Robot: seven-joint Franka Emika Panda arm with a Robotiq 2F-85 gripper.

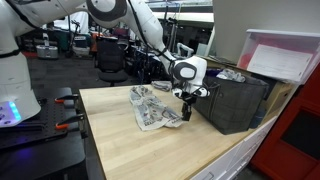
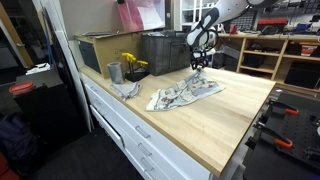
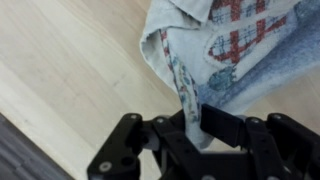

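Gripper [image 3: 192, 125] vert., tips down at table [image 3: 70, 60], tight on cloth [image 3: 240, 45] edge

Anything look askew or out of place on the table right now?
Only the patterned cloth: it lies crumpled and bunched on the wooden table, not flat, with one edge pinched in the gripper. Nothing looks spilled or damaged.
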